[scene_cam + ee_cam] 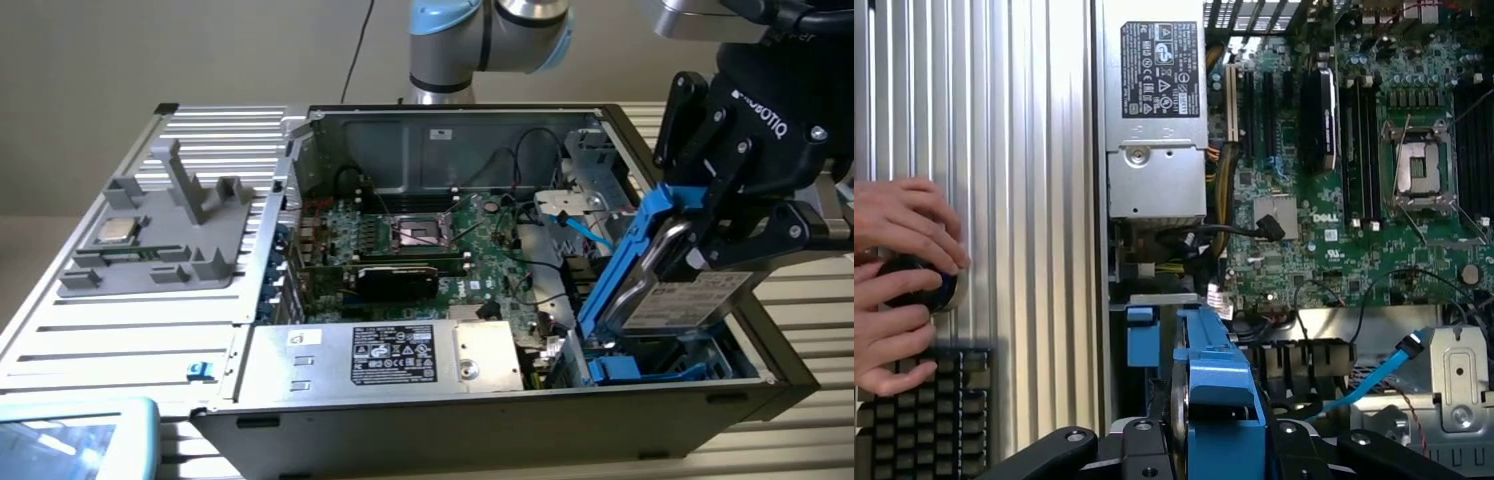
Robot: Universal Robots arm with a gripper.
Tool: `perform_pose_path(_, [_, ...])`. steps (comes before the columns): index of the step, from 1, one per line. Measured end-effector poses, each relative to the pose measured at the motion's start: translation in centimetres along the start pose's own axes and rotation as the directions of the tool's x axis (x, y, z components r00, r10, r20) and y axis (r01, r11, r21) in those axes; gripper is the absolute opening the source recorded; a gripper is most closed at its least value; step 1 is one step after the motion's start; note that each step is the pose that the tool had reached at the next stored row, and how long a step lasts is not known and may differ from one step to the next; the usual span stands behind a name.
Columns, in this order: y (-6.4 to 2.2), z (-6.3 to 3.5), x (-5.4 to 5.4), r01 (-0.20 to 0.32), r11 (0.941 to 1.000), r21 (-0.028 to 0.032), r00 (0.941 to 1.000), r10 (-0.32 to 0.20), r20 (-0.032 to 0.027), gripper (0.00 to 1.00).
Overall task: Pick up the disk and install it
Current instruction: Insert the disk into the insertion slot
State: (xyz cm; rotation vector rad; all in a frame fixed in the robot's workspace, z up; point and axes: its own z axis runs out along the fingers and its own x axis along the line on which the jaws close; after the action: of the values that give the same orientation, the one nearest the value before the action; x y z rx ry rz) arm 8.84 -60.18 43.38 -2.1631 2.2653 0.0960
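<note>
My black gripper at the exterior view's right is shut on the disk, a silver drive with a white label in a bright blue bracket. The disk hangs tilted, its lower end just above the blue drive bay at the front right corner of the open computer case. In the wrist view the blue bracket runs between the two black fingers, with the bay's blue edge beyond it.
A silver power supply with a black label lies beside the bay, the motherboard behind it. A blue cable crosses near the disk. A grey fixture holds a processor chip. A person's hands rest near a keyboard.
</note>
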Motion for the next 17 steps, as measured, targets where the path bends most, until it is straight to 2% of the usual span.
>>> perform_pose_path(4, [-0.03,0.13,0.02,0.010,1.0000,-0.0007,1.0000,-0.010,-0.0018,0.37])
perform_pose_path(8, [-0.04,0.16,0.01,0.023,0.9997,-0.0012,0.9997,-0.023,-0.0071,0.37])
perform_pose_path(17, [-0.06,0.40,0.03,0.024,0.9997,-0.0013,0.9997,-0.024,-0.0075,0.37])
